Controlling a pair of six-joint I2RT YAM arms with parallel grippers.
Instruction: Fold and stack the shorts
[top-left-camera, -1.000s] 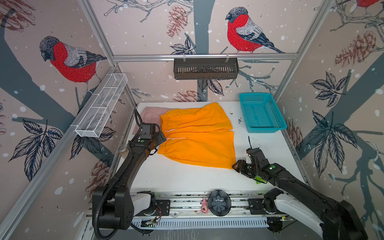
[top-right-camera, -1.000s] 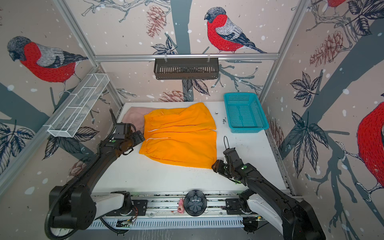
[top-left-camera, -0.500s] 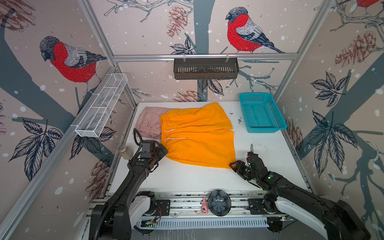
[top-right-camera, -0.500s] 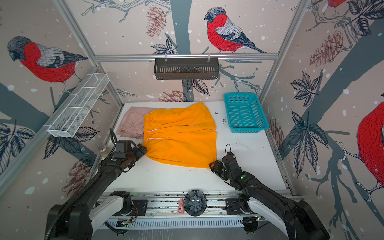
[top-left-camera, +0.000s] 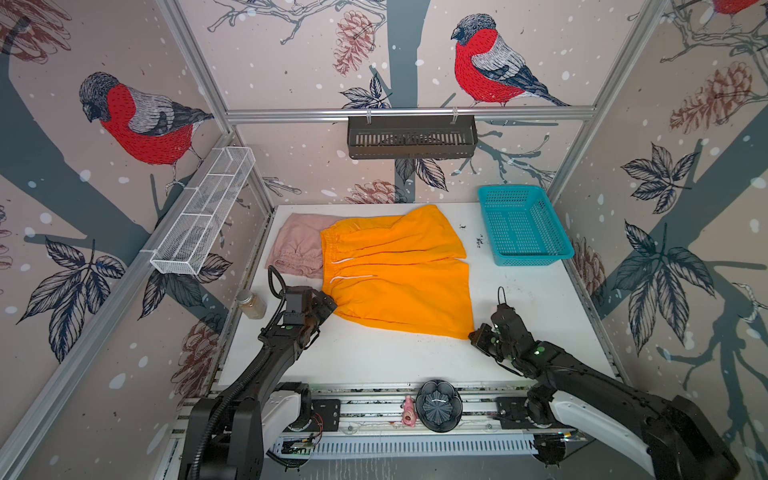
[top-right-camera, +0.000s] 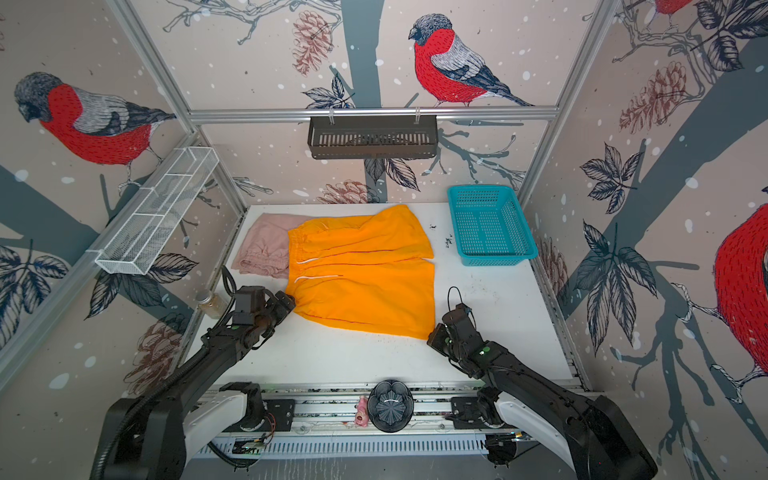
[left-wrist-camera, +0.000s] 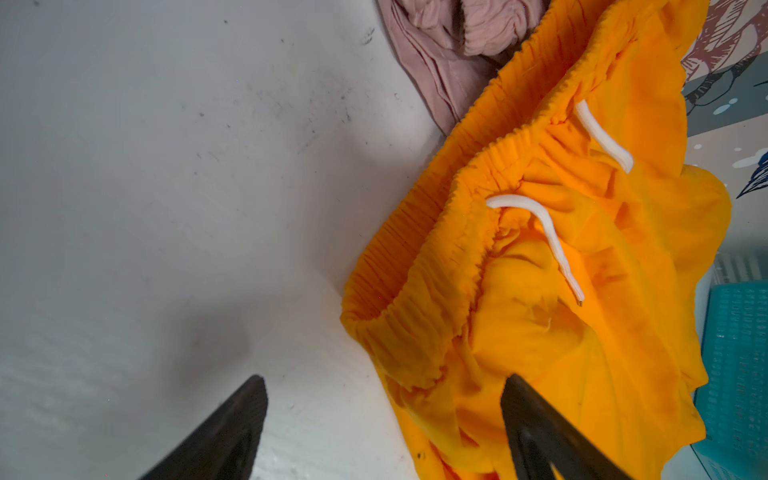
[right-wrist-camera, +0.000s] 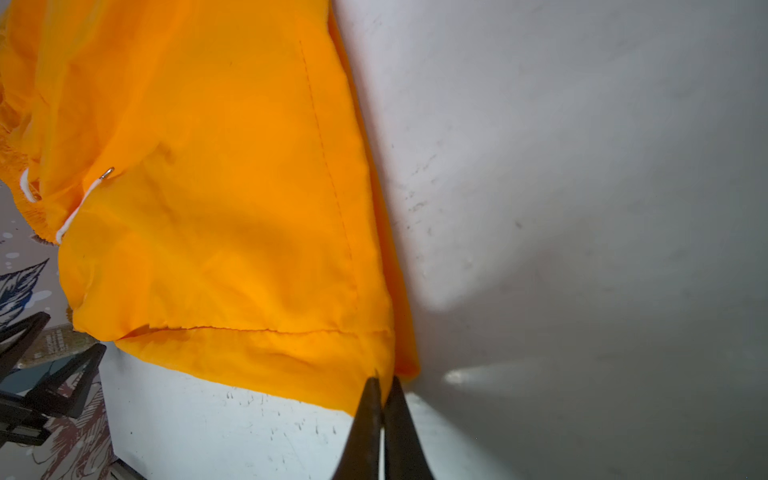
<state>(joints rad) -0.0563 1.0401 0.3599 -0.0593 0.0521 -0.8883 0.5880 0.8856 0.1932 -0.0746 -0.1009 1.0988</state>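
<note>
The orange shorts (top-left-camera: 399, 270) lie spread flat mid-table in both top views, waistband and white drawstring to the left. They overlap the pink shorts (top-left-camera: 297, 245), which lie bunched at the back left. My left gripper (left-wrist-camera: 384, 380) is open at the near waistband corner, with one finger over the orange fabric (left-wrist-camera: 519, 316) and one over the bare table. In a top view the left gripper (top-right-camera: 289, 303) touches that corner. My right gripper (right-wrist-camera: 386, 380) is shut on the near right hem corner of the orange shorts (right-wrist-camera: 216, 187); in a top view the right gripper (top-left-camera: 473, 336) is at that corner.
A teal basket (top-left-camera: 523, 226) stands at the back right. A small jar (top-left-camera: 251, 304) sits at the table's left edge beside my left arm. A white wire shelf (top-left-camera: 203, 212) hangs on the left wall and a black shelf (top-left-camera: 411, 137) on the back wall.
My right gripper slid left to the hem corner and shut on it. My left gripper came forward along the waistband to its near corner, staying open. More of the pink shorts shows.
</note>
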